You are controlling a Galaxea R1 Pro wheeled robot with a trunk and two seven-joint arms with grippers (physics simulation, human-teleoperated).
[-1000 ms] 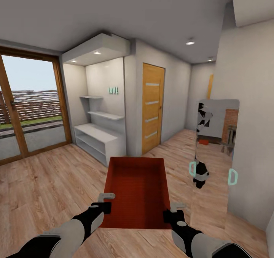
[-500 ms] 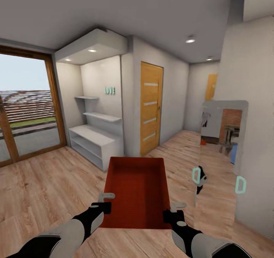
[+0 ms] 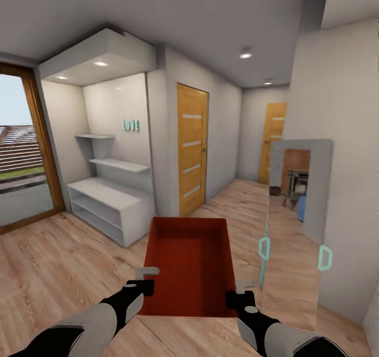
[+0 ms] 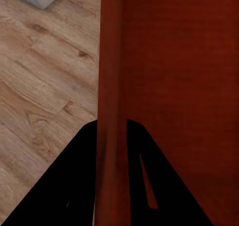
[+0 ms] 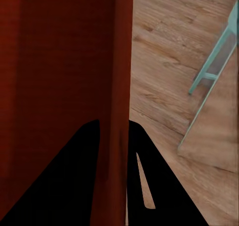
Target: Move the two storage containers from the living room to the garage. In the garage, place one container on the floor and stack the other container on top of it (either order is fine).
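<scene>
In the head view, the whole scene has slid leftward over the last second: the glass patio door (image 3: 21,146) is nearly out of frame and a second wooden door (image 3: 272,142) down the hallway has opened up, so the camera is turning right toward the corridor. The storage container (image 3: 190,265) sits unchanged between both arms, above the wood plank floor (image 3: 52,273); transport is under way.

In the left wrist view, the left gripper (image 4: 110,186) pinches the container's thin side wall.

In the right wrist view, the right gripper (image 5: 113,186) pinches the opposite wall, beside a mirror's teal frame (image 5: 214,61).
</scene>
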